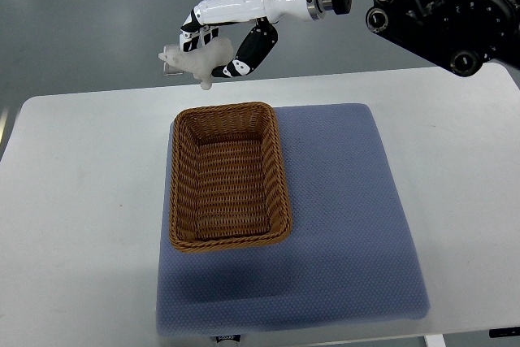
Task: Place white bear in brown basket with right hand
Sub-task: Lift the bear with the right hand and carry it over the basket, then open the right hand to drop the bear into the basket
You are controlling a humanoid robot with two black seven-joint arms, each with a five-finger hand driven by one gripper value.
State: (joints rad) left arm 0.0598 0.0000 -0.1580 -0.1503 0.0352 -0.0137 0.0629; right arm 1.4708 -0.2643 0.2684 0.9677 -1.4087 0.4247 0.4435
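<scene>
My right hand [213, 45], white with black finger segments, comes in from the upper right and is shut on the white bear [195, 59]. It holds the bear in the air beyond the far edge of the table, above and behind the brown basket [185, 201]. The wicker basket is rectangular and holds nothing. It sits on the left part of a blue mat [341, 201]. The left arm does not show.
The mat lies on a white table [81, 201]. The right arm's black joints [439, 6] fill the upper right corner. Grey floor lies beyond the table's far edge.
</scene>
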